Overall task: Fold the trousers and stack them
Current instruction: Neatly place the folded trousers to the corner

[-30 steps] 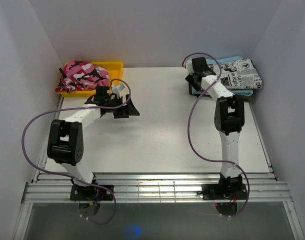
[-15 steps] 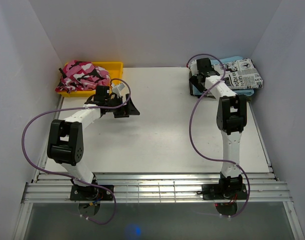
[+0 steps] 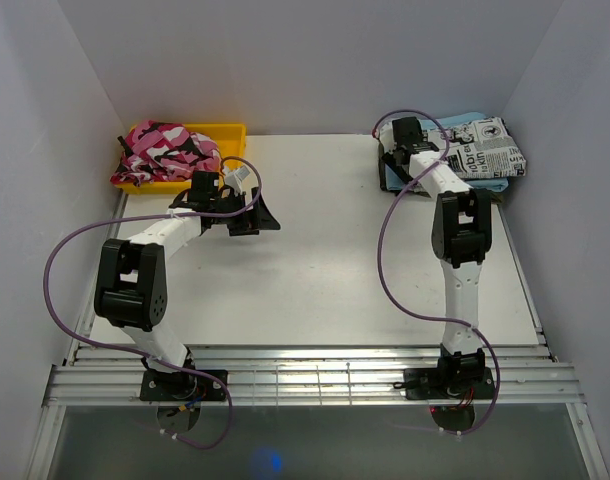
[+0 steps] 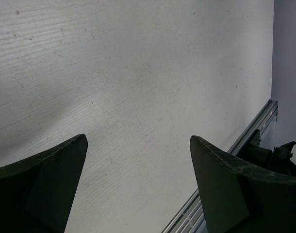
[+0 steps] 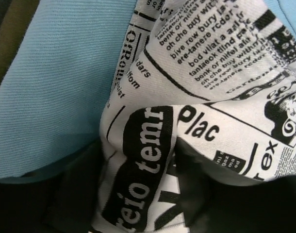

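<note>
A: Entry one, trousers (image 3: 493, 146). Location?

B: Far right corner of the table (image 3: 325, 260). They lie folded on top of a blue cloth (image 3: 491, 184). White fabric, black newsprint all over.

A: Entry two, right gripper (image 5: 138, 199). Condition?

B: It sits at the left edge of that stack. In the wrist view a bunched fold of the trousers fills the gap between the two dark fingers, which are closing on it from both sides. It is not yet pinching the trousers. The blue cloth lies just to the left of the fold.

A: Entry three, left gripper (image 4: 138, 145).

B: The jaws are spread wide and point toward the right of the table. The wrist view shows only bare tabletop between the fingers, which touch no cloth. It is well apart from the trousers.

A: Other stock?

B: One yellow tray (image 3: 228, 131) in the far left corner. One pink camouflage garment (image 3: 167, 150) is heaped in it and spills over its left rim. The left gripper is near the tray and clear of it.

A: Cabling?

B: One purple cable (image 3: 55, 270) looped along each arm.
</note>
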### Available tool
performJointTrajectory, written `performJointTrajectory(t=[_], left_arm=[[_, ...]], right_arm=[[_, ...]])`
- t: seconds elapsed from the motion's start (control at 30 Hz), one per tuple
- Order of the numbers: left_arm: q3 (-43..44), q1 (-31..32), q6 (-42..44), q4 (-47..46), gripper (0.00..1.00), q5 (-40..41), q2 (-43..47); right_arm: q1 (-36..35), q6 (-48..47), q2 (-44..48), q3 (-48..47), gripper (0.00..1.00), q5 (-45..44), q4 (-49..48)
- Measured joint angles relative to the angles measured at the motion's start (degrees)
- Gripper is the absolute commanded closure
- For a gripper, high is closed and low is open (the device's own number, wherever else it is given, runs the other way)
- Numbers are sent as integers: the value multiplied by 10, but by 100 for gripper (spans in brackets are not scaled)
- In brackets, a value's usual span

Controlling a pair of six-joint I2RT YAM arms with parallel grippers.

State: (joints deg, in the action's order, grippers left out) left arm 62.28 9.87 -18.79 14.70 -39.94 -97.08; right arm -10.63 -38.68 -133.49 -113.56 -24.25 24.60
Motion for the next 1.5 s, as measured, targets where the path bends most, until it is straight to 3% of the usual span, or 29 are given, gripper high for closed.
performJointTrajectory(t=[0.07, 0.13, 0.17, 0.2, 0.77, 1.5], left_arm=[[0, 0, -1, 0, 2, 0, 0], [0, 0, -2, 0, 2, 0, 0], [0, 0, -2, 0, 2, 0, 0], [0, 0, -2, 0, 2, 0, 0], [0, 0, -13, 0, 2, -8, 0], [0, 0, -17, 3, 2, -9, 0]], right_arm=[[1, -3, -8, -9, 60, 0, 6], [4, -8, -14, -19, 71, -3, 12], [6, -10, -15, -23, 85, -3, 14], [8, -13, -15, -28, 92, -2, 16], [19, -29, -10, -101, 92, 4, 37], [-7, 13, -9, -121, 92, -15, -54]])
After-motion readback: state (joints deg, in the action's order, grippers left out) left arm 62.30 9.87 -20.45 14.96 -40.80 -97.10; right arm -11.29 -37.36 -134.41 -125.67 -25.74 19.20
